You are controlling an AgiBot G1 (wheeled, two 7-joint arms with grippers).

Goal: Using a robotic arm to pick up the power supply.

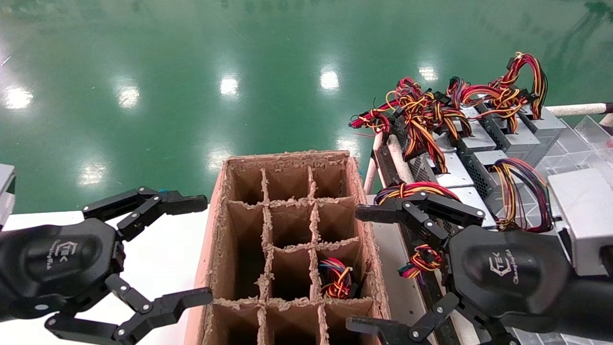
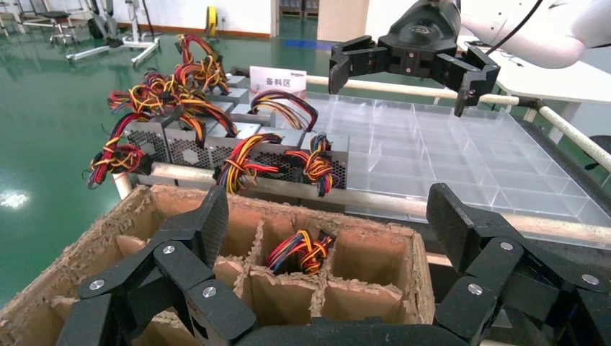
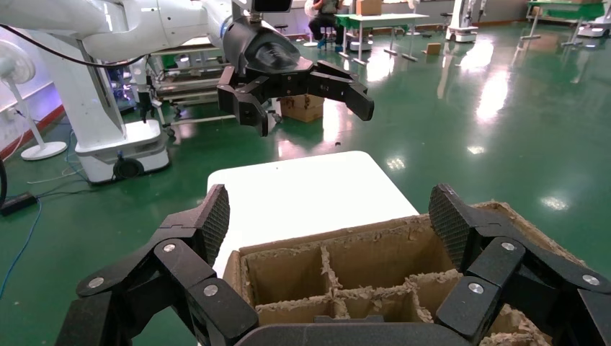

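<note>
Several silver-grey power supplies [image 1: 450, 172] with red, yellow and black wire bundles lie in a row on the rack at the right; the left wrist view shows them as the power supplies [image 2: 216, 144] behind the box. Another wire bundle [image 1: 335, 278] sticks out of one cell of the brown cardboard divider box [image 1: 218, 230]. My right gripper [image 1: 354, 268] hangs open over the gap between box and rack, holding nothing. My left gripper [image 1: 208, 249] is open and empty over the white table, left of the box.
A clear plastic divided tray [image 2: 461, 151] covers the rack beyond the power supplies. The white table [image 3: 302, 191] carries the divider box [image 3: 360, 252]. A rack rail [image 2: 403, 205] runs along the box's right side. Green floor lies beyond.
</note>
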